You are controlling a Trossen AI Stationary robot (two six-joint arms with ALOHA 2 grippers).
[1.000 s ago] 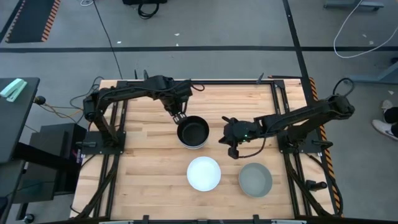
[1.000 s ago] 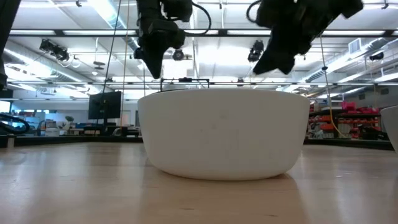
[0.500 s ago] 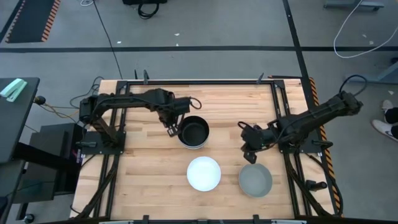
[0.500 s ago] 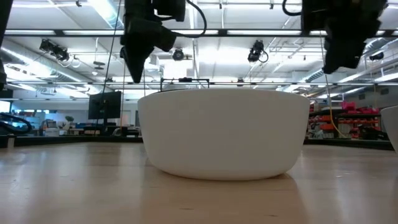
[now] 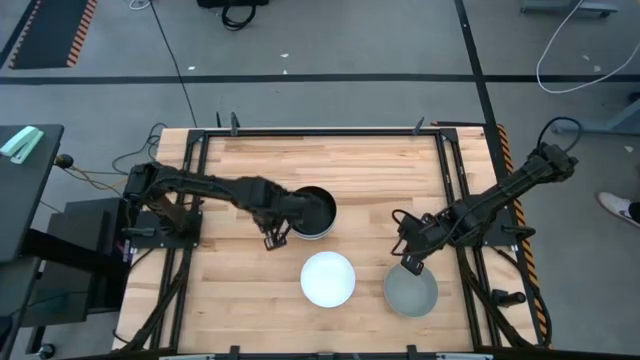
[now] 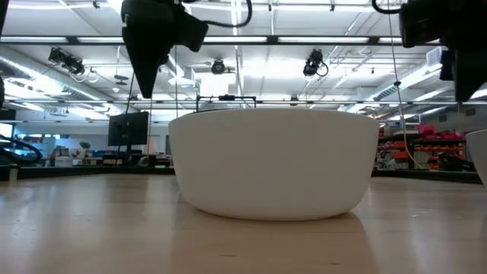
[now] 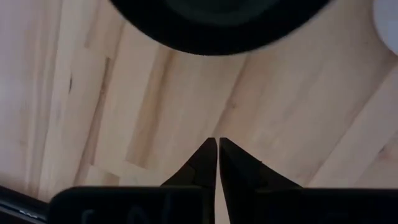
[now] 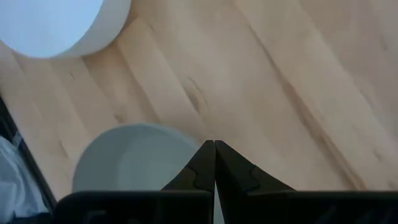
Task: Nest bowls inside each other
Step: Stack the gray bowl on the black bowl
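A black bowl (image 5: 312,210) stands at the table's middle, and a pale rim shows under its near side. A white bowl (image 5: 328,279) rests on its base near the front edge, filling the low view (image 6: 274,164). To its right stands a light grey bowl (image 5: 411,291). My left gripper (image 5: 272,238) hangs shut over bare wood, just near-left of the black bowl (image 7: 217,18). My right gripper (image 5: 410,262) hangs shut above the far rim of the grey bowl (image 8: 130,155). Both grippers are clear of the bowls.
A dark metal frame (image 5: 190,200) runs along the left, far and right sides of the wooden top (image 5: 240,290). Bare wood lies at the near left and across the far half. The room's floor lies beyond the table.
My left gripper has swung from the black bowl's far-left rim toward the near edge and sunk a little; it now hangs near-left of that bowl. My right gripper has gone from the table's middle toward the right and near edges, rolling as it went, to the grey bowl's far rim.
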